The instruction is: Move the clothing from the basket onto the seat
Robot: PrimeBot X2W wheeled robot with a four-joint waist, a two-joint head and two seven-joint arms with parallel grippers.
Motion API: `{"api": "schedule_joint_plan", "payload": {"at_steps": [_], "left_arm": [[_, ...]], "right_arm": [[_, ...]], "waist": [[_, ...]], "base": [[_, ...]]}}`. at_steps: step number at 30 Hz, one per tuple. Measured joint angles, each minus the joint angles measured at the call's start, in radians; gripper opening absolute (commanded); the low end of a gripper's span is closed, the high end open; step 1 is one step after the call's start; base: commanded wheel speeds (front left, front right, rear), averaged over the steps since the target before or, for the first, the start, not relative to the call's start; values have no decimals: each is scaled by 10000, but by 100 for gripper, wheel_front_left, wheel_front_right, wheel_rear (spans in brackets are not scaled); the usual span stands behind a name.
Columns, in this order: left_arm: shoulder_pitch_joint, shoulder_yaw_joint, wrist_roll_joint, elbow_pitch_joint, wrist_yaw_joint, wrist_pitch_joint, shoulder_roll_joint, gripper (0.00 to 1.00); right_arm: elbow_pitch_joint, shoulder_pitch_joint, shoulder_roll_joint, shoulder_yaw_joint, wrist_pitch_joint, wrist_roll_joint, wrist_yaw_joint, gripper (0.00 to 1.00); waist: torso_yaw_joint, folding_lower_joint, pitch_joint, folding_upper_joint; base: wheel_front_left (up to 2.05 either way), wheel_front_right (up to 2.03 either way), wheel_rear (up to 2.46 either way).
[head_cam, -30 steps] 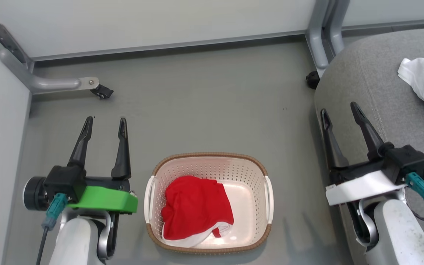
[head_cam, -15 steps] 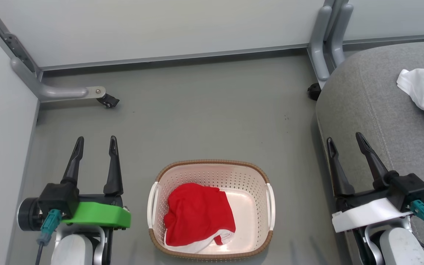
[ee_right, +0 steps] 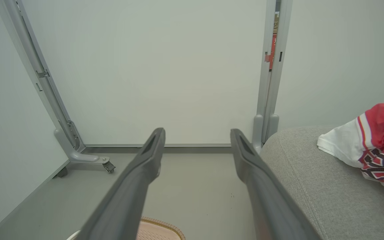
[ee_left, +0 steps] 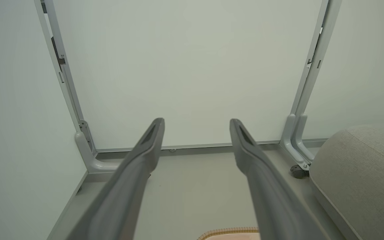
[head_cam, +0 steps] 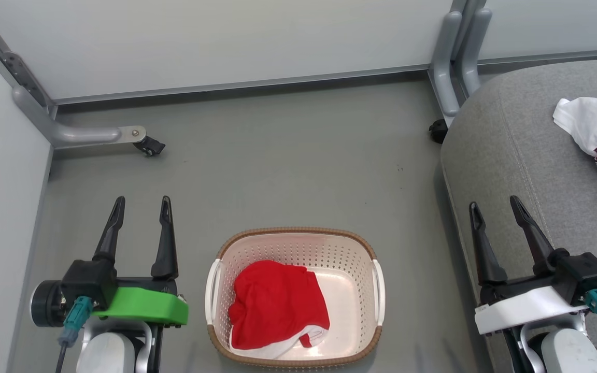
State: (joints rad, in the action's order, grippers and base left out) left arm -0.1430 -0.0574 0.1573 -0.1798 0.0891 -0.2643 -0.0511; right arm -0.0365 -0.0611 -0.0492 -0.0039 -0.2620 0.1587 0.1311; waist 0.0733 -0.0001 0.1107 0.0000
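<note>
While both arms rested low in the head view, the left gripper [head_cam: 142, 201] sat at about 8 o'clock and the right gripper [head_cam: 495, 203] at about 4 o'clock. Each had its two dark fingers spread wide with nothing between them. The basket [head_cam: 296, 231] stood on the grey floor [head_cam: 288, 155] at 6 o'clock, between the two grippers and apart from both. One red garment [head_cam: 275, 303] with a white edge lay crumpled inside it, bunched toward the basket's 8 o'clock side, and the pale bottom showed bare toward 3 o'clock.

The seat [head_cam: 526, 155] took up the 3 o'clock side of the view, its rounded corner toward 1 o'clock. The right gripper's fingers crossed the seat's stitched edge in the picture; whether they touched it could not be told. The jersey [head_cam: 596, 129] lay on the seat at 2 o'clock, cut off by the frame edge. Its white striped sleeve pointed toward 9 o'clock, and it was well apart from the basket.

Along the left wrist view the parted fingers [ee_left: 135, 180] aimed at a pale wall panel [ee_left: 192, 66] at 12 o'clock, with the basket's woven rim at 6 o'clock. Along the right wrist view the jersey sat on the seat at 3 o'clock, and a castered frame foot [ee_right: 93, 161] stood at 8 o'clock.
</note>
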Motion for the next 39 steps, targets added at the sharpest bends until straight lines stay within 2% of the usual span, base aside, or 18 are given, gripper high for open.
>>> {"api": "schedule_joint_plan", "payload": {"at_steps": [23, 32, 39], "left_arm": [[-44, -75, -242, -222, 73, 0, 6, 100], [-779, -385, -476, -857, 270, 0, -73, 100], [-1656, -976, -589, -1590, 374, 2, -449, 100]], "right_arm": [[-205, -74, 0, 6, 0, -15, 0, 100], [-230, -470, 0, 299, 0, -86, 0, 100], [-155, -1246, 0, 780, 0, -102, 0, 100]], "waist": [[-60, 0, -48, 0], [-295, 1, 184, 0], [-648, 0, 723, 0]], "base": [[0, 0, 0], [0, 0, 0], [0, 0, 0]]}}
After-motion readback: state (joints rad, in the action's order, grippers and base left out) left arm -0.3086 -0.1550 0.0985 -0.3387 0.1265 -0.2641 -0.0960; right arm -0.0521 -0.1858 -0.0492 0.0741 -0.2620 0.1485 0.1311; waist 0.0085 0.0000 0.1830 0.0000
